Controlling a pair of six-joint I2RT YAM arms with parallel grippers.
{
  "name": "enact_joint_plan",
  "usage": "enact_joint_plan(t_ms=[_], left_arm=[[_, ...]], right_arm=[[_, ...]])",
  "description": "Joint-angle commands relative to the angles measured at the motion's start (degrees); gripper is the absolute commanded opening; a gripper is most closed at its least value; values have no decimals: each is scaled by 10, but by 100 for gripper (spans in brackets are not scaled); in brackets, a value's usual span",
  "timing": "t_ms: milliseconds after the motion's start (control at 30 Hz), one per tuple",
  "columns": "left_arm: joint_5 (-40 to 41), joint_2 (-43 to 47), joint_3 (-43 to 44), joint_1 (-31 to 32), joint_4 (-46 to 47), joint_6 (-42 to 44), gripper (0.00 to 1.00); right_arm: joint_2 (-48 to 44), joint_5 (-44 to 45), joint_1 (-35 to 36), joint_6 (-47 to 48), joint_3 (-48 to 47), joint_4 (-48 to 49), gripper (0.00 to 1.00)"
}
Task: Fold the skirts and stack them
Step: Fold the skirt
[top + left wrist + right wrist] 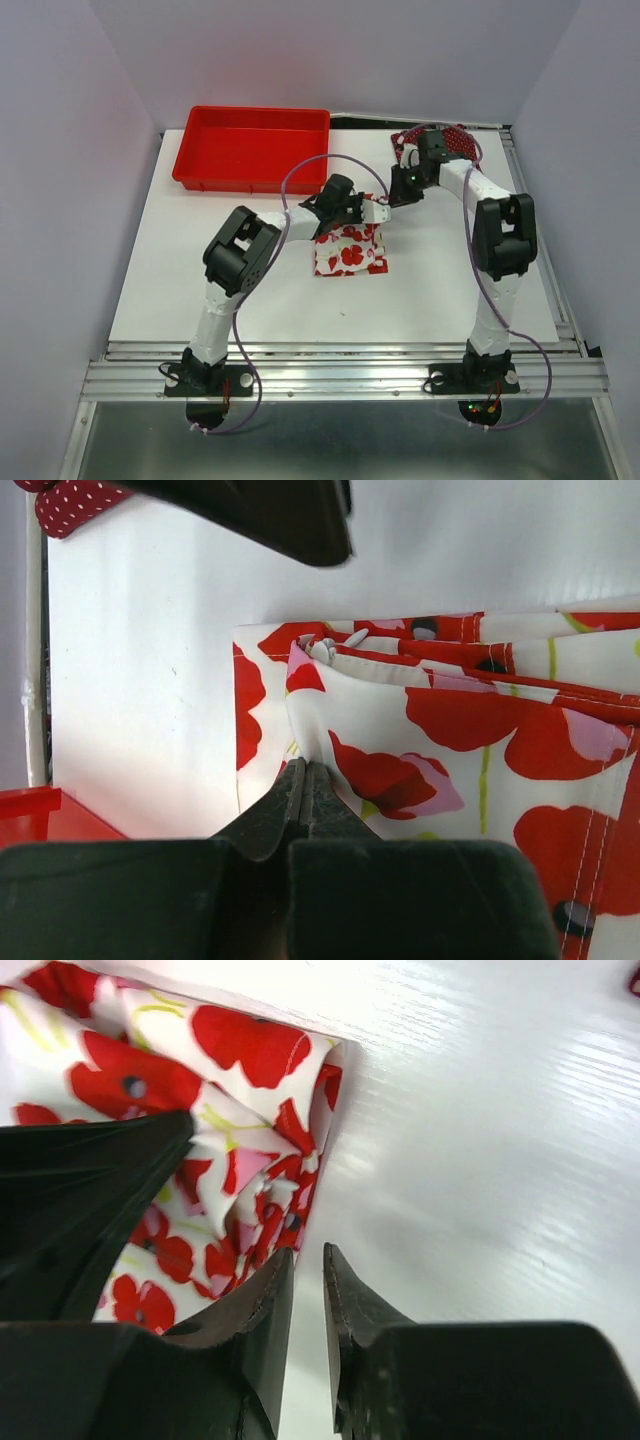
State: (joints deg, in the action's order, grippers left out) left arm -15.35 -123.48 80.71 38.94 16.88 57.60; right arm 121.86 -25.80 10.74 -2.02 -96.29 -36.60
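Note:
The white skirt with large red flowers (350,250) lies folded mid-table. My left gripper (305,765) is shut on a raised fold at the skirt's edge (420,740); from above, this gripper (372,212) sits at the skirt's far edge. My right gripper (308,1255) hovers just off the floral skirt's side edge (250,1150), its jaws a narrow gap apart with only white table between them. From above, the right gripper (397,195) is close beside the left one. The dark red polka-dot skirt (445,140) lies crumpled at the far right, partly behind the right arm.
A red plastic tray (250,148) stands at the far left of the white board. The board's right edge and a metal rail (540,250) run alongside the right arm. A corner of the polka-dot skirt (70,502) shows in the left wrist view.

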Motion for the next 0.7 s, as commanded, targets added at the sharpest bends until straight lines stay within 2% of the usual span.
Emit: enact_joint_plan(t_ms=[0,100,233,367,667], left_arm=[[7,-7,44,5,-2,-31,5],[4,-15,67,4,-24,-51,11],[-4,-25,88,3,-43,-72,12],[-13,-35,110,0,-70,-86,11],[-24,-48,144,-4,-105,-110,11]], right_arm=[[-97,-40,-12,-41,31,0,25],[-130,-107,-12,-97,96,48,29],[-164,-153,-12,-151,161,133,31],[-144,-198,-12,-172,173,151,30],[-88,-219,-12,-215,189,224,30]])
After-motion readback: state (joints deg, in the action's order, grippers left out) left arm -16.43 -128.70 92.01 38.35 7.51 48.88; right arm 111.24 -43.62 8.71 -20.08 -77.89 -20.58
